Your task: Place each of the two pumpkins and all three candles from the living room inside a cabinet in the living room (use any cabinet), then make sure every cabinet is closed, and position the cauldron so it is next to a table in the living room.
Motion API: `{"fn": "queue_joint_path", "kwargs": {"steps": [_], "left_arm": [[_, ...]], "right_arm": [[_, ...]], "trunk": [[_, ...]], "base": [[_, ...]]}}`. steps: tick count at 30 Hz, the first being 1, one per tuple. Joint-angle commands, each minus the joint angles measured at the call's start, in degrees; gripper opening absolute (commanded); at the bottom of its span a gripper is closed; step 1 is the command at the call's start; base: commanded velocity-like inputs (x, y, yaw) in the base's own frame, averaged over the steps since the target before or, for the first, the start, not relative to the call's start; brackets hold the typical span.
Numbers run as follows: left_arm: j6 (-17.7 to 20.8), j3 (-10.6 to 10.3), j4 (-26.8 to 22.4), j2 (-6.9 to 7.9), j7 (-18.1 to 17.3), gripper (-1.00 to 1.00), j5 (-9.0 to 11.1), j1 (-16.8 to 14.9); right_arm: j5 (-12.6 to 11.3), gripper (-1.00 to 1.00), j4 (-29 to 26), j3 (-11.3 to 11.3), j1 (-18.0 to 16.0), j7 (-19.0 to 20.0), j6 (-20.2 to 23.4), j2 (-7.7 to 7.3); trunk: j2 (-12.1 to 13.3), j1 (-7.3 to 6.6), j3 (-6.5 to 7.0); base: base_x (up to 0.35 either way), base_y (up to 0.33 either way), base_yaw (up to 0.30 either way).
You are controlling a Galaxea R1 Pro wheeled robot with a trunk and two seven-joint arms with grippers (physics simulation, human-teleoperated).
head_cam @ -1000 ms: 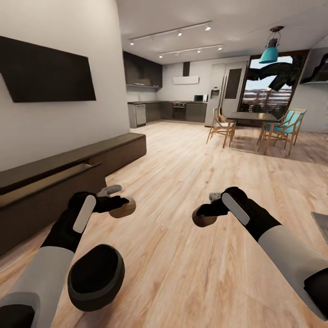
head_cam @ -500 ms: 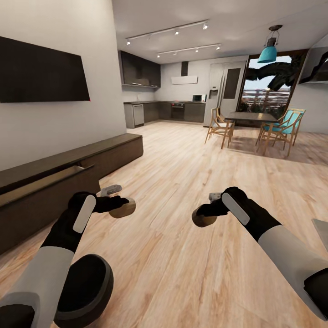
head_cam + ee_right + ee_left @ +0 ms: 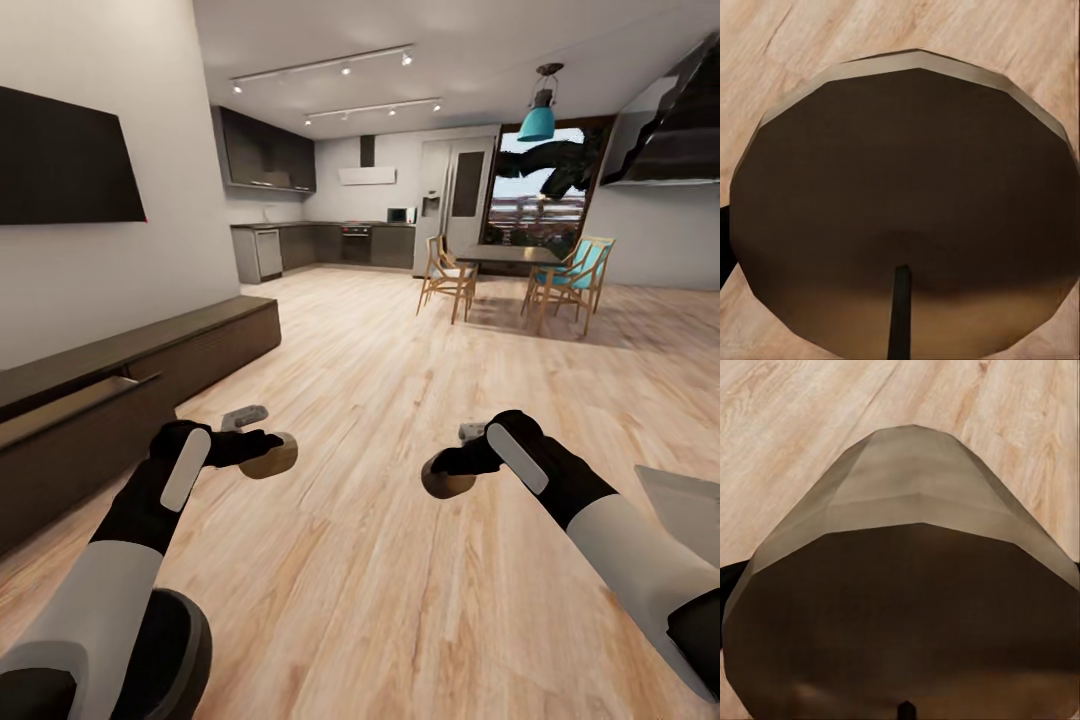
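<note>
Pale wood flooring (image 3: 400,560) runs under both arms toward a kitchen and dining area at the far end of the room. At the head view's left, the left gripper (image 3: 262,447) is closed around a squat tan candle (image 3: 270,457), carried above the floor; the left wrist view shows that candle (image 3: 900,607) close up, its faceted side and dark end face toward the lens. The right gripper (image 3: 452,468) likewise clasps a second candle (image 3: 447,480), whose round dark face and thin black wick appear in the right wrist view (image 3: 904,217). Along the left wall stands the long dark-brown cabinet (image 3: 130,390), and one drawer (image 3: 75,410) seems pulled slightly out, though the angle makes this hard to confirm. A dark screen (image 3: 60,155) hangs on the wall above it. A grey corner, probably the table (image 3: 685,495), shows at the right edge.
</note>
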Motion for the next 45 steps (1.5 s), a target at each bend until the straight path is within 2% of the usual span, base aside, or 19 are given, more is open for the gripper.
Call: {"fn": "queue_joint_path", "kwargs": {"steps": [1, 12, 32, 45], "left_arm": [[0.14, -0.14, -0.08, 0.07, 0.59, -1.0, 0.71, -0.03], [0.14, -0.21, 0.72, 0.06, 0.63, -1.0, 0.71, -0.01], [0.14, -0.2, 0.8, -0.01, 0.68, -1.0, 0.71, -0.02], [0.14, -0.2, 0.8, -0.01, 0.68, -1.0, 0.71, -0.01]], "right_arm": [[-0.57, -1.0, -0.06, 0.24, -0.08, -0.57, 0.05, -0.07], [-0.6, -1.0, -0.06, 0.25, -0.08, -0.57, 0.05, -0.08], [-0.65, -1.0, -0.06, 0.25, -0.08, -0.57, 0.05, -0.11], [-0.65, -1.0, -0.06, 0.25, -0.08, -0.57, 0.05, -0.11]], "trunk": [[-0.03, 0.01, -0.07], [-0.03, 0.01, -0.11], [-0.03, 0.01, 0.52], [-0.03, 0.01, 0.57]], "base": [[0.273, 0.0, -0.289], [0.313, -0.034, -0.058], [0.309, -0.151, 0.0], [0.318, -0.017, 0.058]]}}
